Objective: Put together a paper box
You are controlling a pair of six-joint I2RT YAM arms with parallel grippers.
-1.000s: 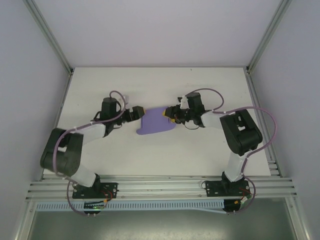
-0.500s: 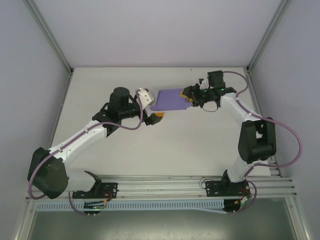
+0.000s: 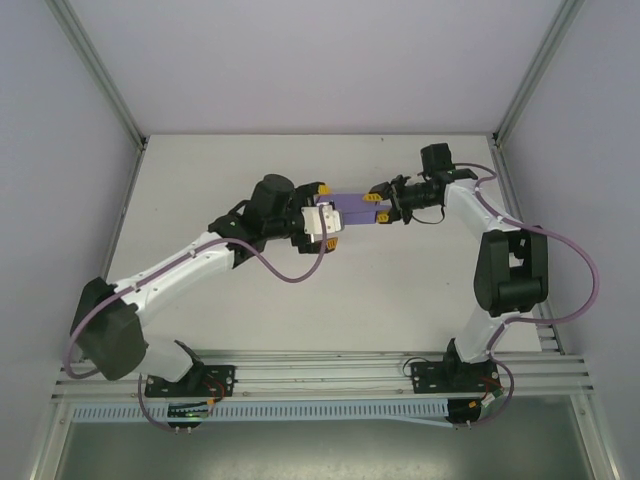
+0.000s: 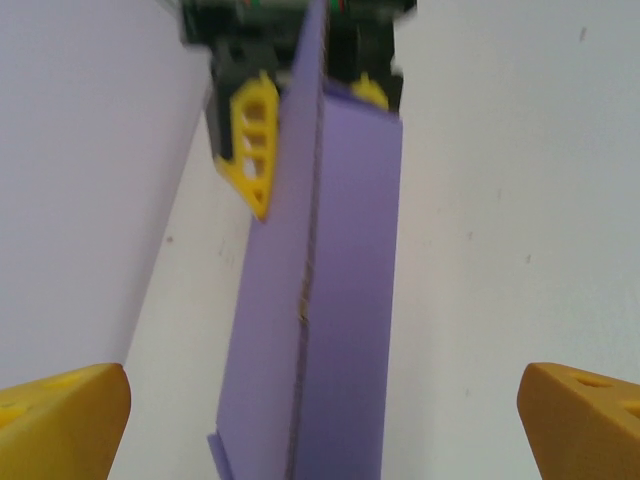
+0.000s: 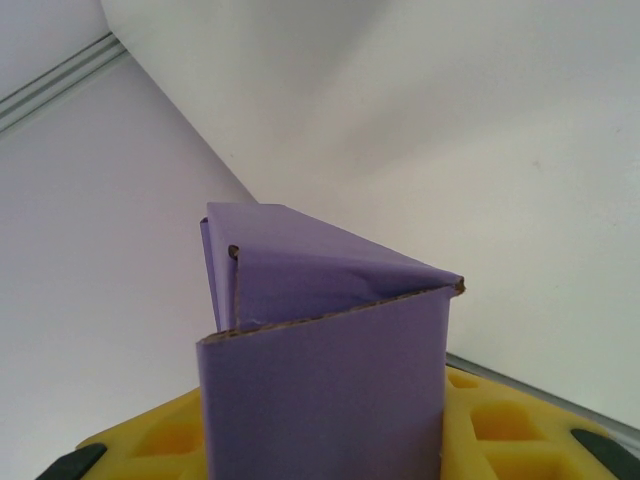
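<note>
paper box of purple card, partly folded into a sleeve, hangs over the far middle of the white table. right gripper is clamped on its right end, yellow fingers on either side. left gripper is spread wide around the left end, fingertips clear of the card, gripping nothing.

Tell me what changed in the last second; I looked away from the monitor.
The right gripper carried the paper box toward the far side of the table, turning it from flat to edge-up. The left gripper followed; its open jaws now flank the box's free end. Unchanged: right gripper shut on the box, left open.
</note>
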